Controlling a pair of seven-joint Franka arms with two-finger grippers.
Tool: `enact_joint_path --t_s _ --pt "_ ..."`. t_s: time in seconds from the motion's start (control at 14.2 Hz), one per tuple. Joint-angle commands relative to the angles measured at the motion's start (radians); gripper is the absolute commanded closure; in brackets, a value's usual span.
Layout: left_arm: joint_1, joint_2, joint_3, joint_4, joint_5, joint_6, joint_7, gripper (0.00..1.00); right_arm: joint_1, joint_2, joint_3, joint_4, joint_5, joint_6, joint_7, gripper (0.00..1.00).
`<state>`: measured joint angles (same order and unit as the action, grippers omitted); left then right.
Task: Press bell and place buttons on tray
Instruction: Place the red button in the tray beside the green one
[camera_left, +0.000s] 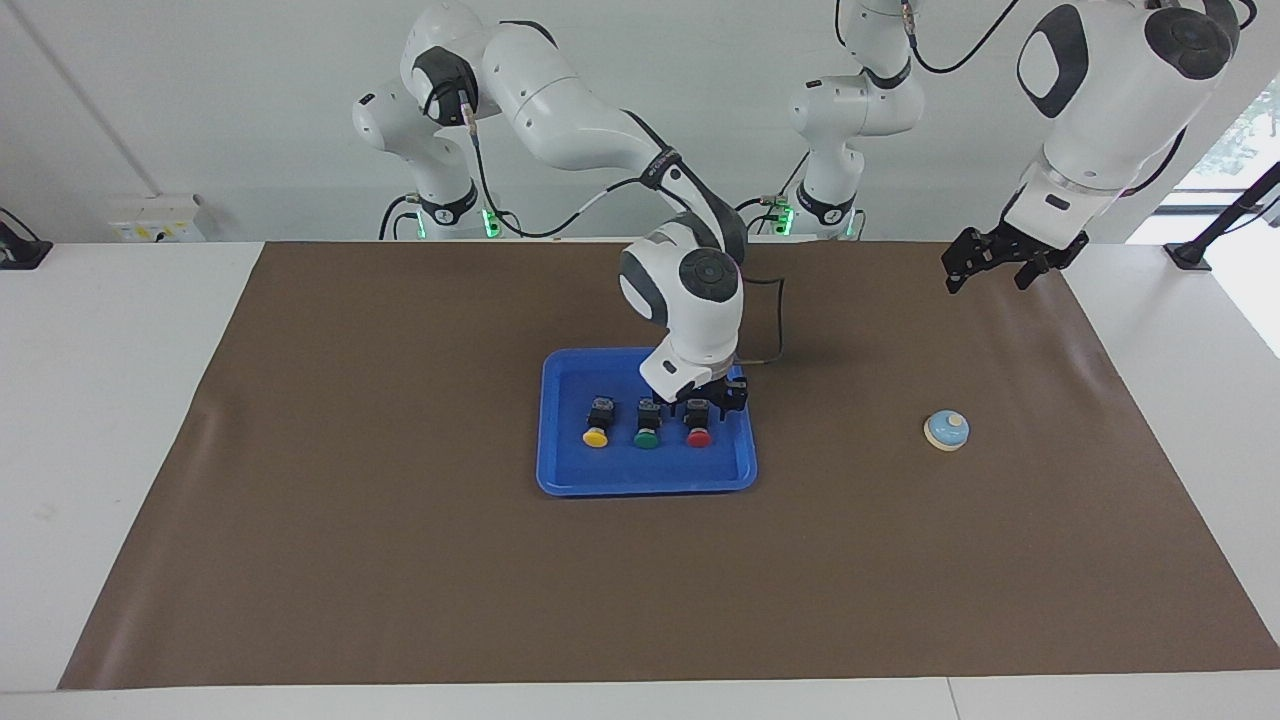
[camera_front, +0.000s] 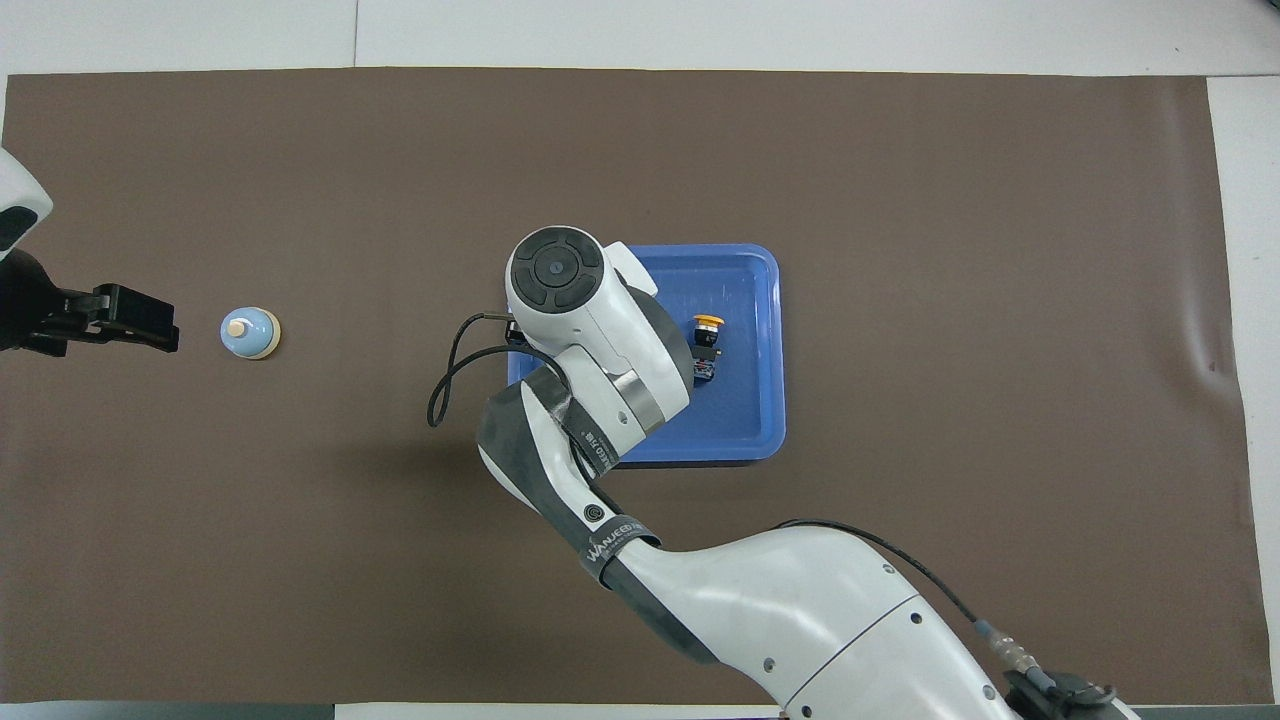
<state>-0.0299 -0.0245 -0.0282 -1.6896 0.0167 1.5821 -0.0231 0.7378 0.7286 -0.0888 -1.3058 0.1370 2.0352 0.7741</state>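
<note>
We see the right arm reaching from its base in a long bend, its wrist turned straight down over the blue tray (camera_left: 560, 480) at the middle of the brown-covered table (camera_left: 400, 560). The right gripper (camera_left: 702, 402) sits low inside the tray, right at the red button (camera_left: 698, 428); its black jaws are wide apart, not clamping the button's body. In the overhead view the arm's wrist hides that button and the one next to it.

All three buttons lie in the tray in a row, caps pointing away from the robots. The green button (camera_left: 647, 427) is in the middle, and the yellow button (camera_left: 597, 426) lies at the end of the row toward the right arm's side.

The left arm is folded high, its forearm angled down and its wrist turned straight down. The left gripper (camera_left: 990, 262) hangs in the air over the mat toward the left arm's end of the table, its jaws spread apart and holding nothing.

The bell (camera_left: 946, 430) stands upright on the table, well apart from the tray, toward the left arm's end.
</note>
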Motion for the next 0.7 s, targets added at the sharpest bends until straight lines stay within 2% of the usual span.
enact_joint_path --t_s 0.0,0.35,0.63 --pt "0.01 -0.003 -0.006 0.004 -0.004 -0.008 -0.001 0.0 -0.009 -0.017 -0.005 0.005 0.006 -0.045 0.01 0.0" --pt "0.01 -0.003 -0.006 0.002 -0.004 -0.008 -0.001 0.0 -0.063 -0.145 -0.035 -0.01 -0.031 -0.141 -0.025 0.0" --pt "0.01 -0.003 -0.006 0.004 -0.004 -0.008 -0.001 0.0 -0.158 -0.318 -0.066 -0.116 -0.056 -0.207 -0.203 0.0"
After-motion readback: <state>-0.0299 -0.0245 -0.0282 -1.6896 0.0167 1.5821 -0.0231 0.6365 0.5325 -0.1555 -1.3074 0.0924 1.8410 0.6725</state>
